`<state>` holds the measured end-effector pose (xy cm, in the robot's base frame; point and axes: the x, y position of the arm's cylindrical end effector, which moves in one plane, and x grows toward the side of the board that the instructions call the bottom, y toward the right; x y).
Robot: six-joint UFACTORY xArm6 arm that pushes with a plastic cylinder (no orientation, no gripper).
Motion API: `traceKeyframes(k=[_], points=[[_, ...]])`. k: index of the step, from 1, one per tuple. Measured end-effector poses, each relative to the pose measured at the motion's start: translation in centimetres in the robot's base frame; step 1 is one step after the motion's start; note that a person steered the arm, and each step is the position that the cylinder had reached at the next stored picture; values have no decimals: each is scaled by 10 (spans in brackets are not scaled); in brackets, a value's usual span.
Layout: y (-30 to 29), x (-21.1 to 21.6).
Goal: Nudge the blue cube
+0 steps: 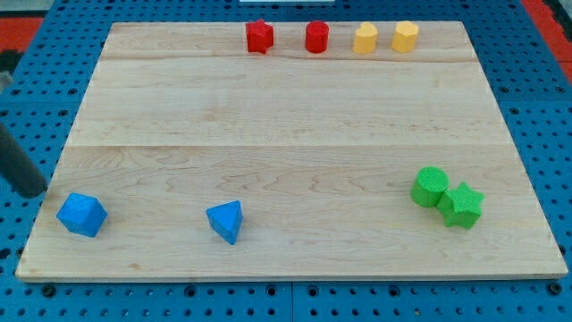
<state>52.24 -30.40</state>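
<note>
The blue cube (pixel 82 215) lies near the bottom left corner of the wooden board (pixel 286 107). My dark rod comes in from the view's left edge, and my tip (pixel 34 190) is just off the board's left edge. The tip is up and to the left of the blue cube, a short gap away and not touching it. A blue wedge-shaped block (pixel 225 221) lies to the right of the cube, along the bottom edge.
A red star (pixel 259 37), a red cylinder (pixel 316 38) and two yellow blocks (pixel 365 39) (pixel 405 37) line the top edge. A green cylinder (pixel 430 186) touches a green star (pixel 462 205) at the bottom right. Blue pegboard surrounds the board.
</note>
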Motion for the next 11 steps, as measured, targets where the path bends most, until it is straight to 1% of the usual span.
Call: traceKeyframes(k=[1, 2, 3, 4, 5, 6, 7, 8, 9, 11], points=[[5, 25], [28, 42], [31, 49], [13, 41], [3, 15], [15, 17], [18, 40], [26, 45], [20, 33], [54, 30]])
